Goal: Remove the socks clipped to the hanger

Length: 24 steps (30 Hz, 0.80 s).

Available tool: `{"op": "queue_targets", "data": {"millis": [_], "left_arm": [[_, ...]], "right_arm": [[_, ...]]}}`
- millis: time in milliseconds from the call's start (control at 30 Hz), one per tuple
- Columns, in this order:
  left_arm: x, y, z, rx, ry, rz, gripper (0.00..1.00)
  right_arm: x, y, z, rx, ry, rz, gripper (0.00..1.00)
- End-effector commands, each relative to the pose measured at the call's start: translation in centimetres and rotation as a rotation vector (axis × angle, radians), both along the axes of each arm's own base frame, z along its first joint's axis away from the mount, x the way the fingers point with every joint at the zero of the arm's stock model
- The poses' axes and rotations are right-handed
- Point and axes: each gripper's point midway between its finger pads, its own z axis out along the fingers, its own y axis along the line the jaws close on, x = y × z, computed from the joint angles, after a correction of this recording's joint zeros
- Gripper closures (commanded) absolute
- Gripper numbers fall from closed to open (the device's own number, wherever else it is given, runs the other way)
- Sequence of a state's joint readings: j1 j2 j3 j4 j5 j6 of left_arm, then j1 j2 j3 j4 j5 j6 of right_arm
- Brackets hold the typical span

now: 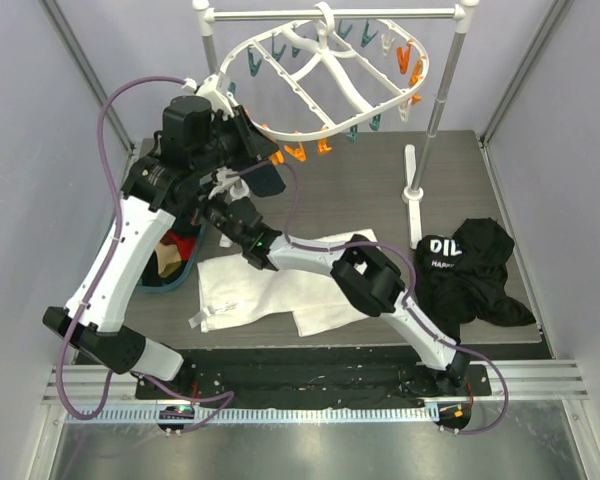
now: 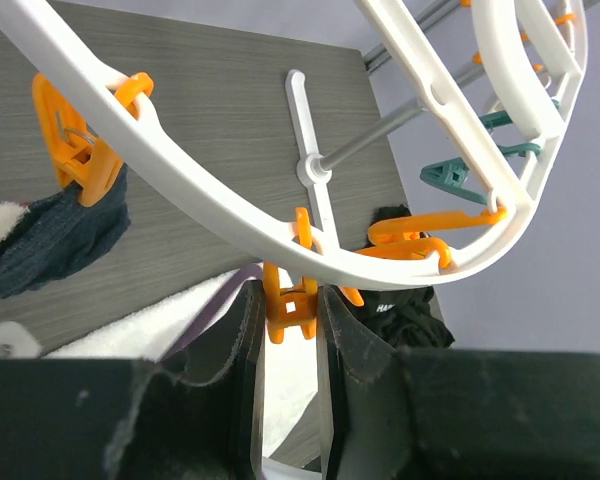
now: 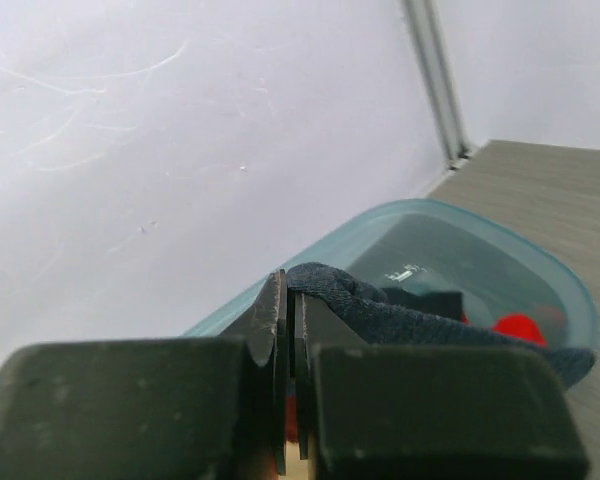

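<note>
The white hanger (image 1: 325,80) hangs from the rail with orange, teal and white clips. My left gripper (image 1: 270,150) is raised to its near rim. In the left wrist view it (image 2: 290,300) is shut on an orange clip (image 2: 292,305) under the hanger rim (image 2: 230,200). A dark navy sock (image 2: 50,235) hangs from another orange clip (image 2: 80,150) to the left. My right gripper (image 1: 230,190) is over the teal bin, shut (image 3: 290,300) on another dark navy sock (image 3: 430,320).
A teal bin (image 1: 170,275) at the left holds red (image 3: 520,327) and tan socks. A white cloth (image 1: 260,285) lies mid-table and a black lettered garment (image 1: 470,270) at the right. The grey rail (image 1: 330,14) and its pole (image 1: 440,100) stand behind.
</note>
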<state>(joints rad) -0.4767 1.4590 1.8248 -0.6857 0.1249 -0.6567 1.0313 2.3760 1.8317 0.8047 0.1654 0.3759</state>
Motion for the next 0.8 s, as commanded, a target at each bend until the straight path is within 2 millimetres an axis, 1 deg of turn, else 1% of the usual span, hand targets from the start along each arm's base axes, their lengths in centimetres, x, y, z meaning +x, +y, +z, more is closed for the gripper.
{"op": "queue_targets", "data": {"millis": [0, 33, 67, 100, 133, 167, 200, 233, 267, 300, 333, 367, 400, 433, 467, 500, 567, 600, 633, 667, 700, 733, 767], "left_arm": [[-1.6, -0.2, 4.0, -0.088, -0.091, -0.039, 1.0], [-1.6, -0.2, 4.1, -0.09, -0.093, -0.042, 1.0], [-1.6, -0.2, 4.3, -0.094, -0.098, -0.042, 1.0], [-1.7, -0.3, 4.4, -0.097, -0.1, -0.048, 1.0], [-1.8, -0.4, 4.5, -0.1, -0.103, -0.053, 1.0], [-1.8, -0.4, 4.6, -0.101, -0.106, -0.053, 1.0], [-1.8, -0.3, 4.7, -0.102, -0.109, -0.05, 1.0], [-1.8, -0.3, 4.7, -0.106, -0.108, -0.052, 1.0], [-1.8, -0.4, 4.7, -0.106, -0.112, -0.052, 1.0], [-1.7, -0.4, 4.8, -0.107, -0.115, -0.053, 1.0], [-1.7, -0.4, 4.8, -0.107, -0.115, -0.051, 1.0], [-1.6, -0.4, 4.8, -0.103, -0.118, -0.052, 1.0], [-1.6, -0.4, 4.7, -0.101, -0.117, -0.052, 1.0], [-1.6, -0.4, 4.7, -0.099, -0.117, -0.051, 1.0], [-1.5, -0.2, 4.6, -0.096, -0.117, -0.044, 1.0], [-1.5, -0.2, 4.6, -0.093, -0.119, -0.042, 1.0], [-1.5, -0.1, 4.6, -0.09, -0.12, -0.038, 1.0], [-1.5, -0.1, 4.6, -0.09, -0.12, -0.038, 1.0], [-1.6, 0.0, 4.7, -0.091, -0.122, -0.036, 1.0], [-1.6, 0.0, 4.8, -0.091, -0.124, -0.036, 1.0], [-1.6, 0.1, 4.9, -0.092, -0.127, -0.032, 1.0], [-1.6, 0.1, 4.9, -0.092, -0.127, -0.03, 1.0], [-1.6, 0.2, 5.0, -0.093, -0.13, -0.029, 1.0]], "right_arm": [[-1.5, 2.7, 4.8, 0.118, -0.067, 0.126, 0.96], [-1.9, 3.2, 4.5, 0.124, -0.058, 0.158, 0.96], [-2.0, 4.0, 3.5, 0.132, -0.039, 0.183, 0.95], [-3.0, 4.7, 3.3, 0.162, 0.001, 0.251, 0.93], [-3.1, 5.1, 2.6, 0.174, 0.037, 0.272, 0.92], [-3.3, 5.4, 3.0, 0.209, 0.069, 0.298, 0.92], [-3.9, 6.2, 1.2, 0.228, 0.142, 0.336, 0.91], [-3.9, 6.4, 0.8, 0.249, 0.175, 0.347, 0.91], [-4.1, 6.8, 0.9, 0.27, 0.197, 0.359, 0.91], [-4.1, 7.4, -1.4, 0.257, 0.239, 0.367, 0.91], [-4.3, 7.9, -2.3, 0.25, 0.297, 0.383, 0.91], [-4.3, 8.3, -1.8, 0.261, 0.301, 0.393, 0.9], [-4.3, 8.7, -2.4, 0.25, 0.322, 0.4, 0.84], [-4.3, 9.1, -4.4, 0.208, 0.361, 0.397, 0.79], [-4.0, 9.1, -3.9, 0.205, 0.362, 0.393, 0.73], [-3.8, 9.1, -4.3, 0.186, 0.373, 0.38, 0.61], [-3.1, 8.8, -4.2, 0.125, 0.379, 0.333, 0.49], [-3.0, 8.6, -3.7, 0.106, 0.371, 0.324, 0.4], [-2.8, 8.4, -4.2, 0.057, 0.377, 0.309, 0.38], [-2.7, 7.9, -2.4, 0.034, 0.333, 0.286, 0.36], [-2.4, 7.5, -2.3, 0.004, 0.325, 0.27, 0.35], [-2.6, 7.3, -2.3, -0.031, 0.325, 0.262, 0.35], [-2.7, 7.0, -1.2, -0.053, 0.294, 0.26, 0.35]]}}
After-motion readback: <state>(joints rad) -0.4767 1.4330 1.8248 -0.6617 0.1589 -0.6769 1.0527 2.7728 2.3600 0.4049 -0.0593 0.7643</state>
